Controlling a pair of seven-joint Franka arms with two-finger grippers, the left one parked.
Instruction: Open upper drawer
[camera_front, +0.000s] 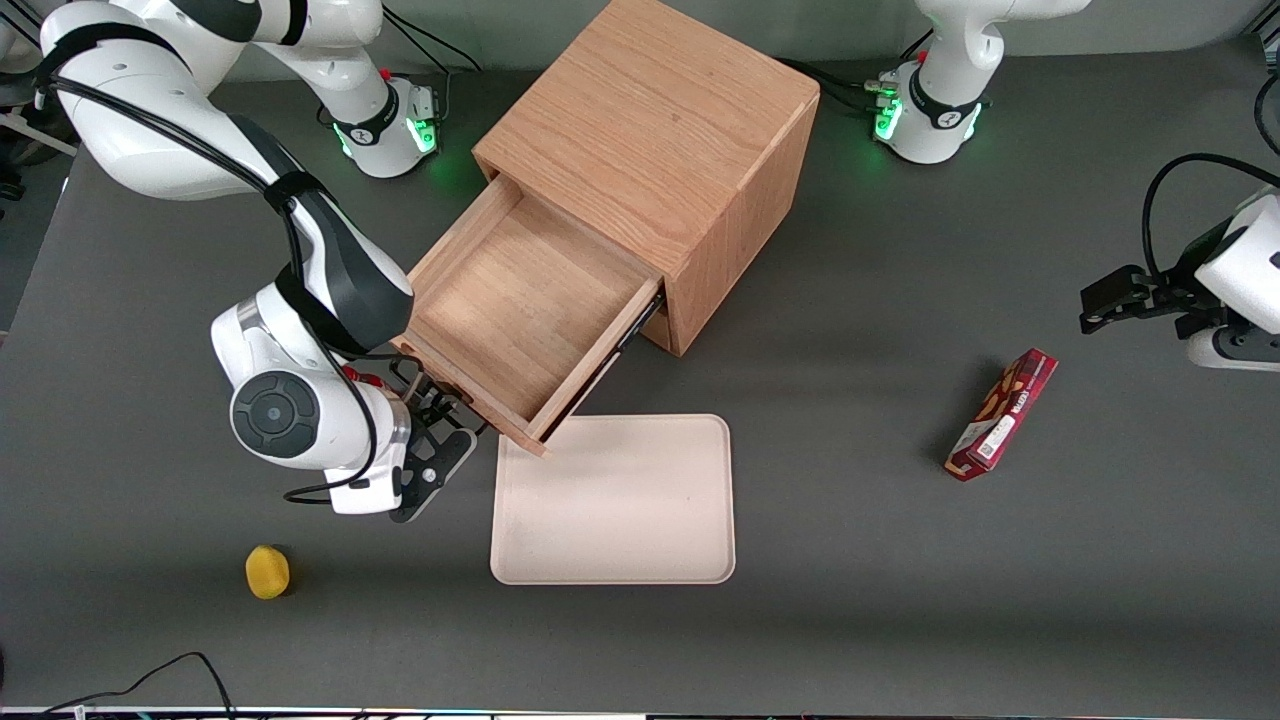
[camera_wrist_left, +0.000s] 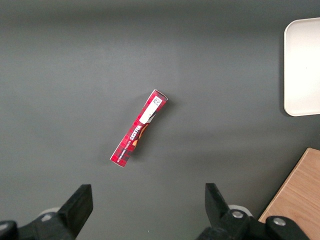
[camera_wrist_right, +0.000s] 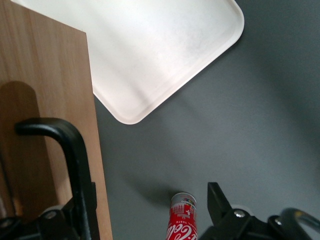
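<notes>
Grey table: upper drawer (camera_front: 520, 318) pulled out diagonally toward the tray (camera_front: 615, 500) (gripper (camera_front: 437, 408) open at its handle (camera_wrist_right: 65, 150)).

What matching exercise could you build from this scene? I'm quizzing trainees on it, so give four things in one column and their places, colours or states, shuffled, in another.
Column one:
1. upper drawer
2. tray
3. snack box
4. tool

Column two:
a. red, lying toward the parked arm's end of the table
b. open, at the drawer's front by its black handle
c. pulled out, nothing visible inside
d. cream, flat, nearer the front camera than the cabinet

Pairs: 1-c, 2-d, 3-a, 4-b
</notes>
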